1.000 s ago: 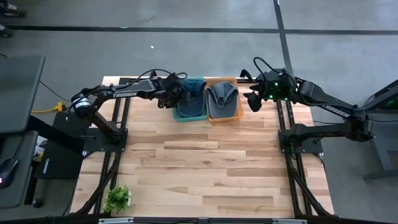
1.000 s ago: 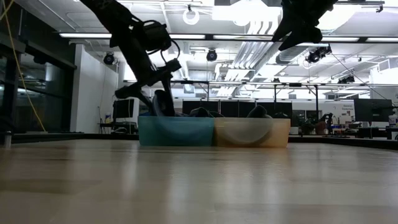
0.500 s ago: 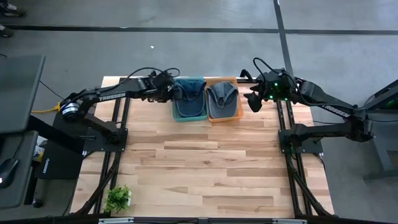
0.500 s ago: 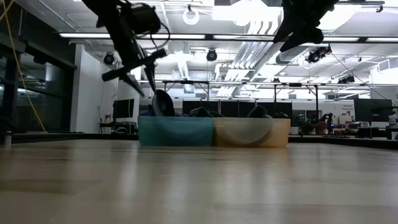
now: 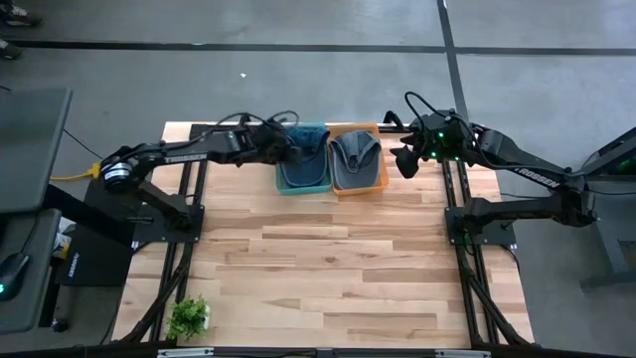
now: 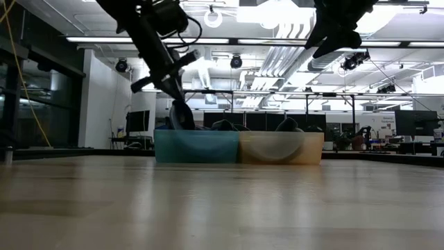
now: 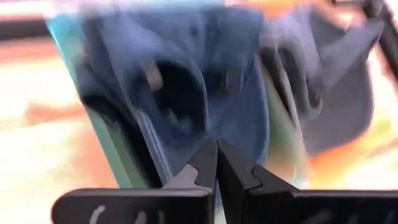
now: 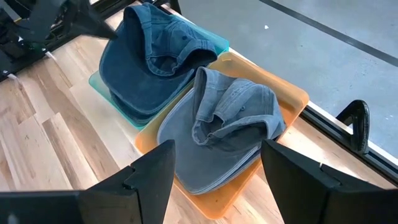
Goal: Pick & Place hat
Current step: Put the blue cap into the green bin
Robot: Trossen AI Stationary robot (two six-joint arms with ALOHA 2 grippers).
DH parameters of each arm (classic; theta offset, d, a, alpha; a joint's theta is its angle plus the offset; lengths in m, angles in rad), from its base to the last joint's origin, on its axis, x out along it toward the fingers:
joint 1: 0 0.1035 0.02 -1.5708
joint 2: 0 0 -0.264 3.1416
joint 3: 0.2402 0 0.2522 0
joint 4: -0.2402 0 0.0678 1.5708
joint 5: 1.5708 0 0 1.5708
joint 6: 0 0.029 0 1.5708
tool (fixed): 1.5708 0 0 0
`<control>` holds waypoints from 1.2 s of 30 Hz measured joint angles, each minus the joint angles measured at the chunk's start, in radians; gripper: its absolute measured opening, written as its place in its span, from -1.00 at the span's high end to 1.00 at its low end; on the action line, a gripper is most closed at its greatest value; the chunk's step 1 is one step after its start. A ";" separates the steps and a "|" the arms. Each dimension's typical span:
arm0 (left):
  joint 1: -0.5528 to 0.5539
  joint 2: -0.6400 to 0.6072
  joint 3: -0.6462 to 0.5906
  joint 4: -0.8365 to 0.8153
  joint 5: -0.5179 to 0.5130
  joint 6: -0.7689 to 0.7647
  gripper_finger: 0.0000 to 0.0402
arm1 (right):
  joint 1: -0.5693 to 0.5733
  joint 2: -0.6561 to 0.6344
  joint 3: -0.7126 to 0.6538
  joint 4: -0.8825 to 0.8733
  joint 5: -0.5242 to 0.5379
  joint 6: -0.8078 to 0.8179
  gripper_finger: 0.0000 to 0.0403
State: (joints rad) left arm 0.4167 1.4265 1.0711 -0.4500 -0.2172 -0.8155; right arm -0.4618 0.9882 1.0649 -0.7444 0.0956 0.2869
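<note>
Blue hat (image 5: 305, 157), brim toward front edge

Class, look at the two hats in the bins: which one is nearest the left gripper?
The dark blue hat in the teal bin. The left gripper, jaws shut, is at that bin's edge, while the grey hat lies in the orange bin beside it.

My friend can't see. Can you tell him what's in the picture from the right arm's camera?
Two hats sit in two bins side by side on a wooden table: a dark blue hat in a teal bin, and a grey hat in an orange bin. The right end effector hangs open in front of them.
</note>
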 joint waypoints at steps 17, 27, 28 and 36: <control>-0.011 0.169 0.000 -0.065 -0.052 -0.114 1.00 | 0.000 0.000 0.000 -0.009 0.014 0.000 -0.15; -0.011 0.283 0.002 0.005 0.002 -0.125 1.00 | 0.000 0.000 0.000 -0.038 0.014 0.004 -0.15; -0.011 0.289 0.002 0.009 0.002 -0.125 1.00 | 0.000 0.000 0.000 -0.040 0.014 0.004 -0.15; -0.011 0.324 0.002 0.043 0.030 -0.125 1.00 | 0.000 0.000 0.000 -0.055 0.014 0.024 -0.15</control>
State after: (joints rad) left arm 0.4057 1.7502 1.0733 -0.4068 -0.1874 -0.9403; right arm -0.4618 0.9882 1.0649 -0.7998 0.1097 0.3112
